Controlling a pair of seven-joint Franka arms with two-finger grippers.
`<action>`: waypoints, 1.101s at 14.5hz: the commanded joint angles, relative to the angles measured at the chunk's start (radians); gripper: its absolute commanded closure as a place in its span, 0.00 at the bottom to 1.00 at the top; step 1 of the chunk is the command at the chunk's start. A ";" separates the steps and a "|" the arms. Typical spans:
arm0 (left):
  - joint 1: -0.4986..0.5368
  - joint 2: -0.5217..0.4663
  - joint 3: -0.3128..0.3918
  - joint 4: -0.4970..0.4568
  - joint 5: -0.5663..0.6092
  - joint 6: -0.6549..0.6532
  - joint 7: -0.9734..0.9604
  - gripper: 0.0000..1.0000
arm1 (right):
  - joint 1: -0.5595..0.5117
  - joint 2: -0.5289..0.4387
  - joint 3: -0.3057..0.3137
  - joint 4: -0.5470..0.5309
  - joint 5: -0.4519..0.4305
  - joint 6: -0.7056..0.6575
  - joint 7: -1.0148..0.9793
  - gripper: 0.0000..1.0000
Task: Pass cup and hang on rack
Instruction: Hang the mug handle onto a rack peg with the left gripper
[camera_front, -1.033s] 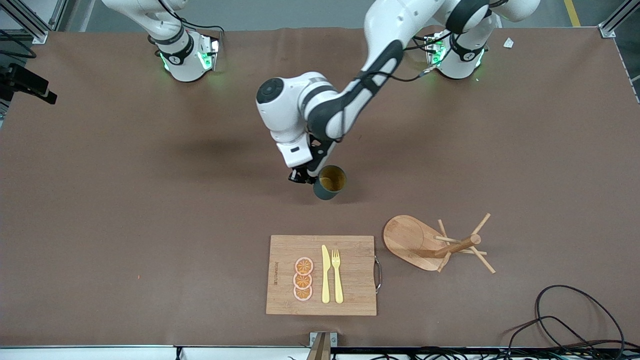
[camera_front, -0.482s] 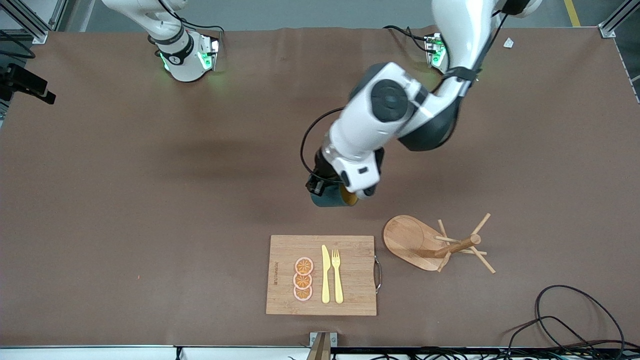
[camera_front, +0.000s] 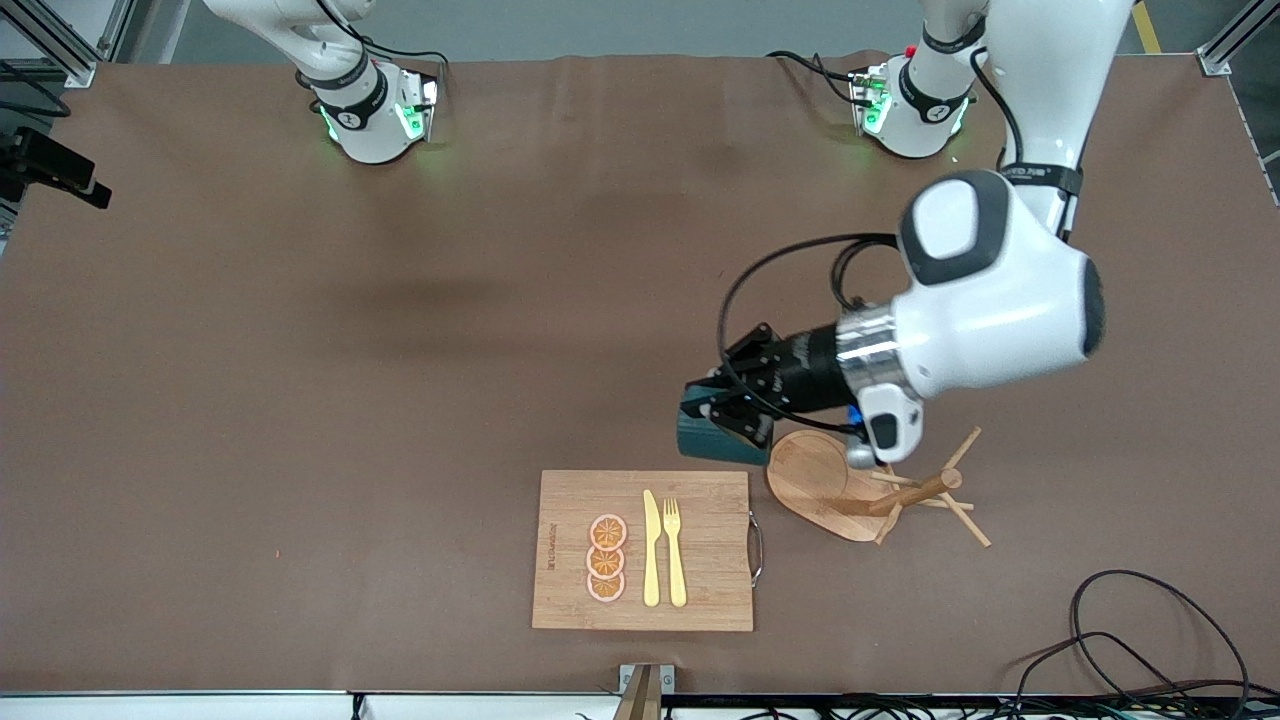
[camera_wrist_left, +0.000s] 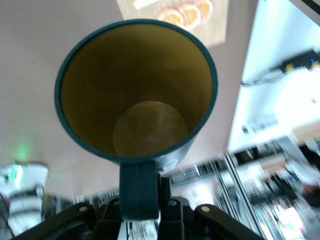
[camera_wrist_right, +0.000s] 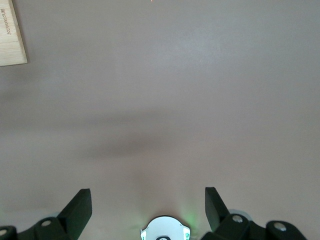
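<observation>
My left gripper (camera_front: 732, 412) is shut on the handle of the dark teal cup (camera_front: 703, 438) and holds it on its side in the air, over the table beside the rack's oval base. In the left wrist view the cup's yellowish-tan inside (camera_wrist_left: 135, 90) fills the picture, and its handle sits between the fingers of my left gripper (camera_wrist_left: 142, 200). The wooden rack (camera_front: 818, 478) stands toward the left arm's end, beside the cutting board. My right gripper (camera_wrist_right: 148, 205) is open and empty, high over bare table, at the left edge of the front view.
A wooden cutting board (camera_front: 700, 540) with orange slices, a yellow knife and a fork lies near the front edge; its corner shows in the right wrist view (camera_wrist_right: 11, 40). Black cables (camera_front: 1150, 640) lie at the front corner at the left arm's end.
My left arm has swung from the middle of the table toward the rack with the cup, turning the wrist so the cup now lies sideways. The right arm waits unmoved.
</observation>
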 joint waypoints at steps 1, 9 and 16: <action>0.075 -0.027 -0.010 -0.107 -0.143 -0.054 0.198 1.00 | -0.007 -0.018 0.005 -0.018 -0.009 0.001 -0.014 0.00; 0.267 0.002 -0.011 -0.196 -0.243 -0.283 0.516 1.00 | -0.003 -0.018 0.004 -0.018 -0.009 0.009 -0.016 0.00; 0.304 0.030 -0.011 -0.201 -0.272 -0.319 0.597 1.00 | -0.003 -0.018 0.002 -0.018 -0.009 0.013 -0.066 0.00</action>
